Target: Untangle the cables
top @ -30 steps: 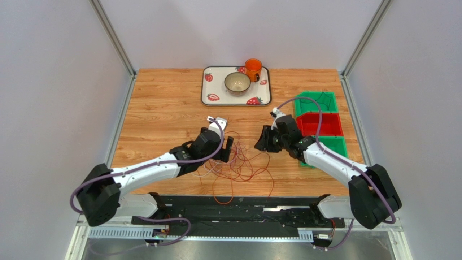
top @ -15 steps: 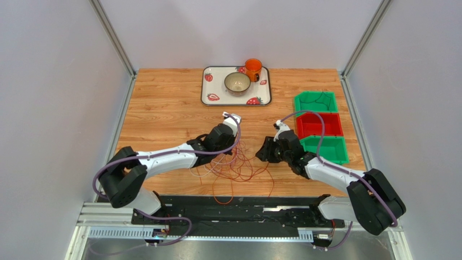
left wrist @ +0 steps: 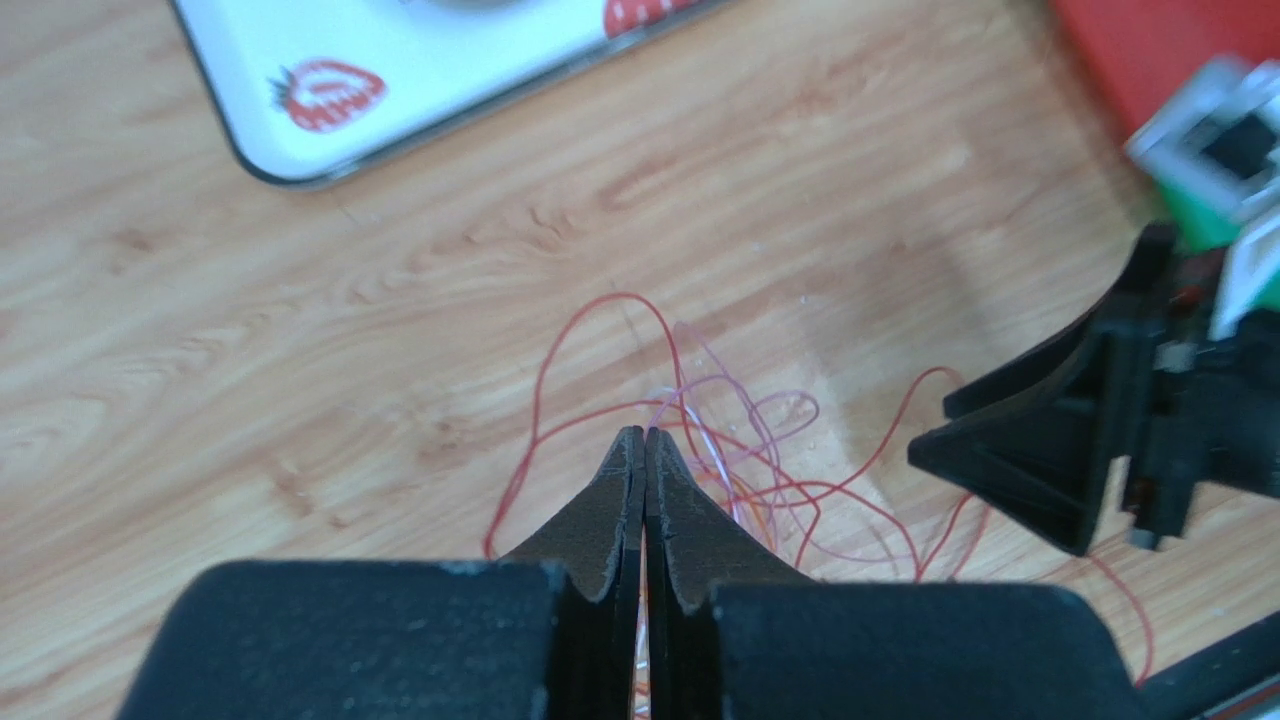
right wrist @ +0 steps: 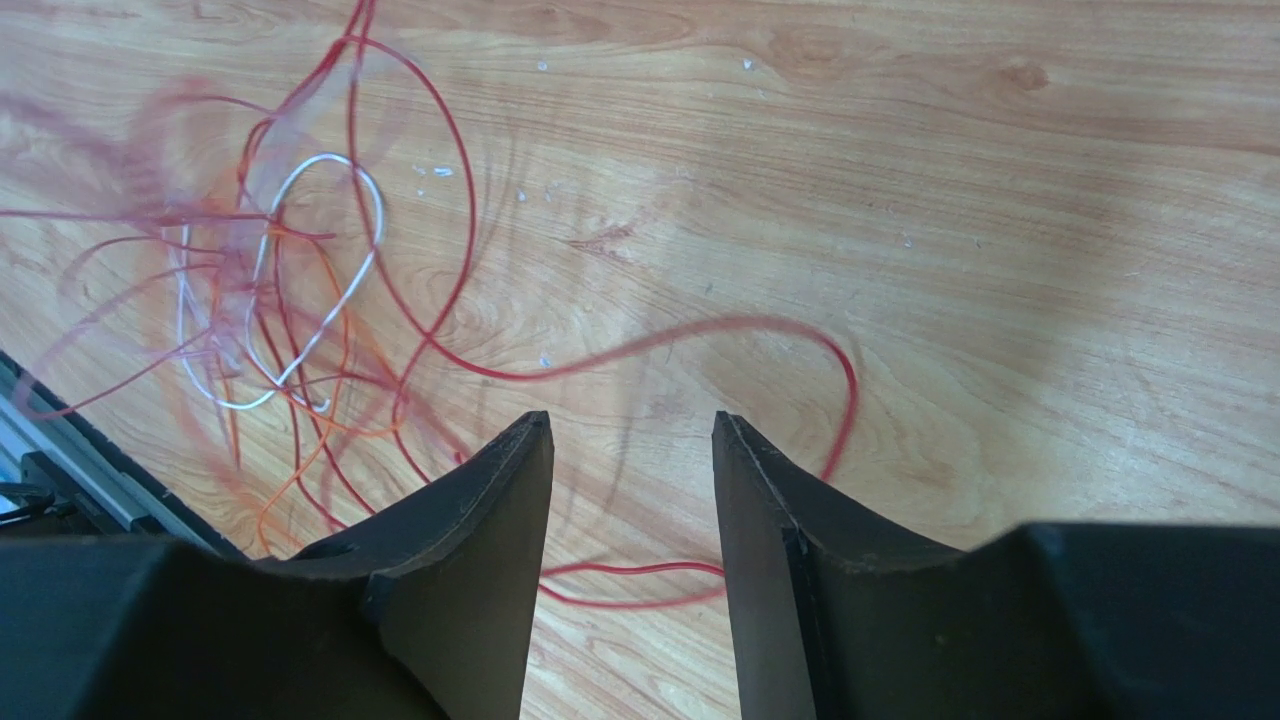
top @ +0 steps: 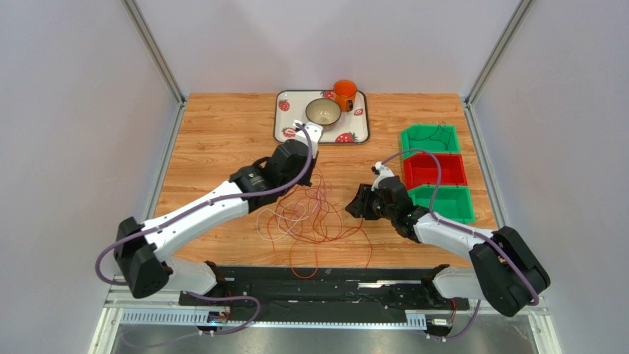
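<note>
Nearest us, the cables (top: 314, 221) sit in one loose tangle on the wooden table (top: 214, 140), centre-front between the two arms, with one orange-red strand trailing over the near edge. Versus a second ago the heap has shifted left and opened out. A white loop (top: 272, 219) now lies clear on its left side, and a few red strands run up-table toward the left arm. It's thin red, orange and white wire, still crossed many times over in the middle, so we judge it loosened, not separated. The right gripper (right wrist: 624, 432) has only eased a bit nearer. Its jaws are apart, low over the table just right of the tangle, with a red loop (right wrist: 706, 330) lying ahead of its fingertips and nothing held. The left gripper (left wrist: 643, 438) is the big change: it has swung up and away from the heap toward the strawberry tray (top: 280, 122), jaws pressed together. We cannot tell whether a strand is pinched between them, but the heap's shift suggests a pull. Farther back are the bowl (top: 323, 112) and orange mug (top: 344, 94) on the tray, and the green and red bins (top: 435, 171) at right, all well apart from the wire.
</note>
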### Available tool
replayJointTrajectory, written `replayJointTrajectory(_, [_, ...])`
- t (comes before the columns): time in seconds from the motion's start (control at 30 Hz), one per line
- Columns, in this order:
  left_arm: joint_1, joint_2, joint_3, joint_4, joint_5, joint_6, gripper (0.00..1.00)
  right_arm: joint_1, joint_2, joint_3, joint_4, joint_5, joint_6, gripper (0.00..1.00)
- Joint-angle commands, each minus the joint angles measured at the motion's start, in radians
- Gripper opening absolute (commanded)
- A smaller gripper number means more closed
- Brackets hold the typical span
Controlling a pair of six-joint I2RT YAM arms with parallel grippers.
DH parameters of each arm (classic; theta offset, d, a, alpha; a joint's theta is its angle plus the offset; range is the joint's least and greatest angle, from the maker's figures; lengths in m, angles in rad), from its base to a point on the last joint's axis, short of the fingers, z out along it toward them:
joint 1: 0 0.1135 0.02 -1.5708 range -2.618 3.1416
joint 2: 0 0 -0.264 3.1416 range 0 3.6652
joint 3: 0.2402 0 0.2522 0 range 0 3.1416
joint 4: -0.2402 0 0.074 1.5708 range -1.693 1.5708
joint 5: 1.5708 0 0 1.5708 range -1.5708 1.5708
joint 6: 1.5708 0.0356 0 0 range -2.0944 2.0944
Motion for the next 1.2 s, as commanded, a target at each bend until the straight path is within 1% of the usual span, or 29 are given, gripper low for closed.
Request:
replayJointTrajectory(0.0, [0.002, -0.093, 0.121, -0.211, -0.075, 0.031, 0.0, 0.011, 0.051, 0.051, 0.003, 0.009, 0.007, 0.47])
replayJointTrajectory(0.1, [0.002, -0.112, 0.152, -0.288, -0.072, -0.002, 0.0, 0.039, 0.082, 0.098, -0.046, 0.029, -0.007, 0.47])
replayJointTrajectory(0.2, [0.002, -0.107, 0.123, -0.328, -0.031, -0.03, 0.0, 0.088, 0.071, 0.143, -0.115, 0.074, -0.032, 0.46])
replayJointTrajectory(0.23, [0.002, -0.106, 0.082, -0.33, -0.029, -0.045, 0.0, 0.099, 0.065, 0.154, -0.129, 0.094, -0.038, 0.46])
replayJointTrajectory(0.3, [0.002, -0.112, 0.037, -0.337, -0.066, -0.082, 0.0, 0.117, 0.066, 0.199, -0.21, 0.112, -0.051, 0.47])
replayJointTrajectory(0.33, [0.002, -0.135, -0.007, -0.336, -0.072, -0.113, 0.0, 0.12, 0.075, 0.221, -0.25, 0.129, -0.056, 0.47])
replayJointTrajectory(0.37, [0.003, -0.152, -0.029, -0.328, -0.077, -0.126, 0.0, 0.126, 0.08, 0.242, -0.337, 0.141, -0.061, 0.47])
replayJointTrajectory(0.43, [0.011, -0.207, -0.084, -0.319, -0.086, -0.16, 0.0, 0.145, 0.094, 0.307, -0.425, 0.209, -0.055, 0.48])
replayJointTrajectory(0.47, [0.016, -0.225, -0.099, -0.304, -0.081, -0.165, 0.0, 0.158, 0.092, 0.321, -0.477, 0.213, -0.05, 0.47])
replayJointTrajectory(0.6, [0.036, -0.264, -0.17, -0.253, -0.051, -0.179, 0.0, 0.197, 0.071, 0.345, -0.473, 0.157, -0.064, 0.47])
replayJointTrajectory(0.63, [0.036, -0.264, -0.196, -0.245, -0.052, -0.185, 0.0, 0.201, 0.083, 0.353, -0.464, 0.105, -0.074, 0.48])
replayJointTrajectory(0.7, [0.036, -0.265, -0.222, -0.216, -0.055, -0.197, 0.0, 0.201, 0.109, 0.37, -0.444, 0.086, -0.088, 0.49])
replayJointTrajectory(0.87, [0.036, -0.265, -0.34, -0.114, -0.075, -0.243, 0.0, 0.205, 0.276, 0.46, -0.435, 0.069, -0.133, 0.47])
replayJointTrajectory(0.93, [0.036, -0.267, -0.392, -0.077, -0.077, -0.258, 0.0, 0.208, 0.316, 0.499, -0.438, 0.062, -0.177, 0.47])
replayJointTrajectory(0.97, [0.036, -0.265, -0.405, -0.046, -0.075, -0.262, 0.0, 0.209, 0.365, 0.519, -0.454, 0.066, -0.191, 0.47])
replayJointTrajectory(1.0, [0.036, -0.262, -0.415, -0.037, -0.081, -0.268, 0.0, 0.209, 0.385, 0.561, -0.465, 0.075, -0.215, 0.47])
replayJointTrajectory(1.07, [0.036, -0.258, -0.434, -0.021, -0.087, -0.277, 0.0, 0.209, 0.445, 0.592, -0.487, 0.088, -0.237, 0.47])
replayJointTrajectory(1.17, [0.037, -0.25, -0.435, -0.011, -0.081, -0.271, 0.0, 0.209, 0.483, 0.641, -0.504, 0.109, -0.265, 0.47])
